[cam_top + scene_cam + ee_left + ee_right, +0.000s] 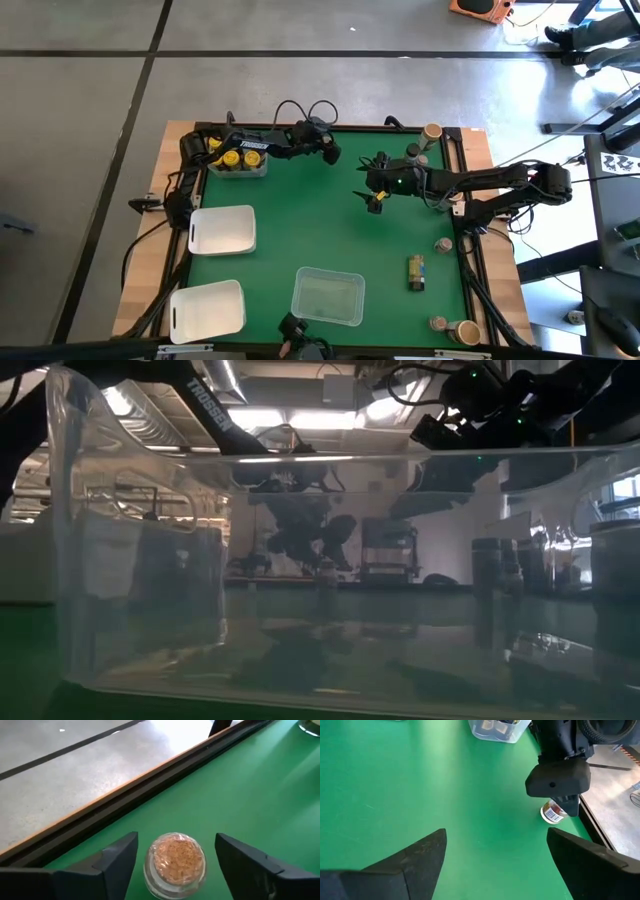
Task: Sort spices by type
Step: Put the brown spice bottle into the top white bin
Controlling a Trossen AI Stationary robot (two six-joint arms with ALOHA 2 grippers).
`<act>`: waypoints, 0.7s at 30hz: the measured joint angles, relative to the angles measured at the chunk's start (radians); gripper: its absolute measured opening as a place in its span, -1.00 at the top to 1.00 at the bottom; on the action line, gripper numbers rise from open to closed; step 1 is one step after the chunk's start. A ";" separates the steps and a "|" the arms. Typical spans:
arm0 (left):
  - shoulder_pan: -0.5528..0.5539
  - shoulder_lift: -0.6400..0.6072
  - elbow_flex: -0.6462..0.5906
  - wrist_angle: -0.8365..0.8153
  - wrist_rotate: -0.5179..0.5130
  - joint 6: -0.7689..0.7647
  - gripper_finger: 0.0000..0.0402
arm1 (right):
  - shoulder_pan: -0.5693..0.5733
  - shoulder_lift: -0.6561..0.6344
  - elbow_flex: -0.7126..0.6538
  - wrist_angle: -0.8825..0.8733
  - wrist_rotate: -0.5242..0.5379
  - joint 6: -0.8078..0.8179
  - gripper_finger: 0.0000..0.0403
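Left gripper (pixel 175 865) low over green mat near far table edge, fingers apart, straddling small spice jar (pixel 175 865), not touching. Jar upright: clear glass, tan granules showing through top. Likely light, rigid, smooth-walled, breakable if squeezed off-centre; best pinch mid-body, across diameter. Farther off, right gripper (pixel 376 200) waits mid-table, spread wide, empty. Tray of yellow-lidded jars (pixel 238 160) at far left corner.

Trays: 4. Two white trays (pixel 222 229) at left and lower left, two clear trays (pixel 328 295) at upper left and bottom centre. Arms (pixel 500 180): 2. Yellow-lidded jars (pixel 230 158) in the upper-left tray: about four, hard to count. Loose jars (pixel 445 243) down the right side: about seven. One tan-filled jar (pixel 175 862) stands alone.
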 joint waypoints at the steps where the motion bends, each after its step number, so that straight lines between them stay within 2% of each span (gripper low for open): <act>1: 0.000 0.000 0.000 0.000 0.006 -0.003 -0.26 | 0.000 0.000 0.000 0.000 0.000 0.000 -0.70; 13: 0.006 0.000 0.000 -0.044 0.014 0.022 0.12 | 0.000 0.000 0.000 -0.001 -0.001 -0.003 -0.70; 21: 0.002 0.000 0.000 -0.042 0.013 0.052 0.08 | 0.000 0.000 0.000 -0.001 -0.001 -0.006 -0.70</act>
